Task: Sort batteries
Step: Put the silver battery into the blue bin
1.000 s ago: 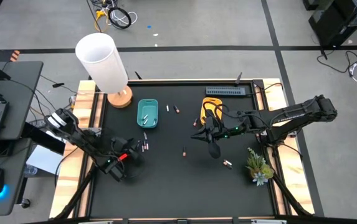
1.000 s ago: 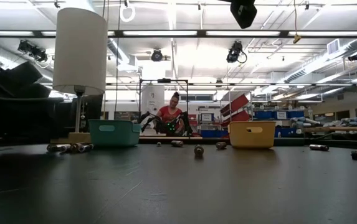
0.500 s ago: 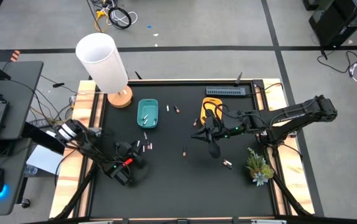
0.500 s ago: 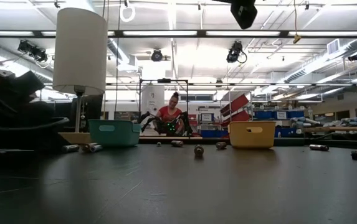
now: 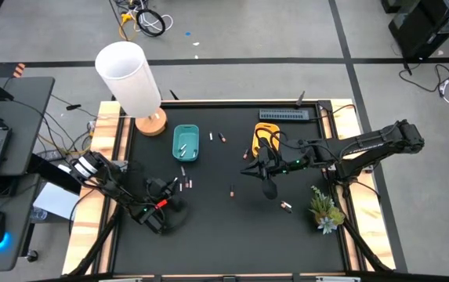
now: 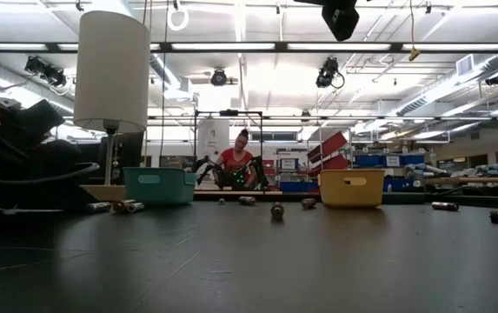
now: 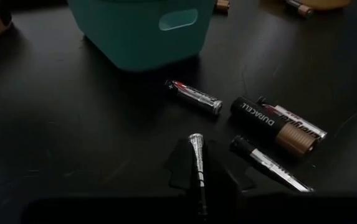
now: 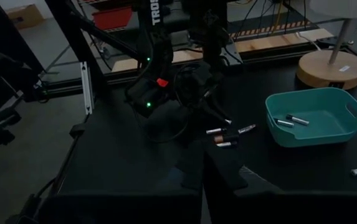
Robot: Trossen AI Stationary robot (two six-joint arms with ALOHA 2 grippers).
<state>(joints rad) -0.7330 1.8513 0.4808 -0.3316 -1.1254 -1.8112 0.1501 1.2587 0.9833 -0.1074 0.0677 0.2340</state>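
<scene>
Where the left gripper (image 7: 198, 180) hangs low over the black matte tabletop (image 7: 72, 124), a thin silver battery (image 7: 197, 155) sits pinched between its two dark fingers, its long axis running straight out ahead of the fingertips, capped end forward. Only the left wrist view shows this grip; from above the gripper (image 5: 168, 188) is a dark mass beside a few pale specks. Just ahead of the held cell and to one side lie four more cylinders: a slim silver one with a red band (image 7: 194, 96), a fat black-and-copper one (image 7: 276, 122) and two narrow silver ones (image 7: 270, 165), the last three angled alike and nearly touching. Beyond them stands the teal plastic tray (image 7: 141, 28), smooth-walled with a slot handle.

The right wrist view looks into that tray (image 8: 318, 115), where two silver batteries (image 8: 289, 121) lie on the floor. The right gripper (image 5: 269, 188) hovers mid-table, near the yellow tray (image 5: 265, 139), its fingers closed with nothing between them. Loose batteries (image 5: 216, 137) lie scattered between the trays. A white cylindrical lamp (image 5: 128, 78) on a round wooden base stands at the table's far corner.
</scene>
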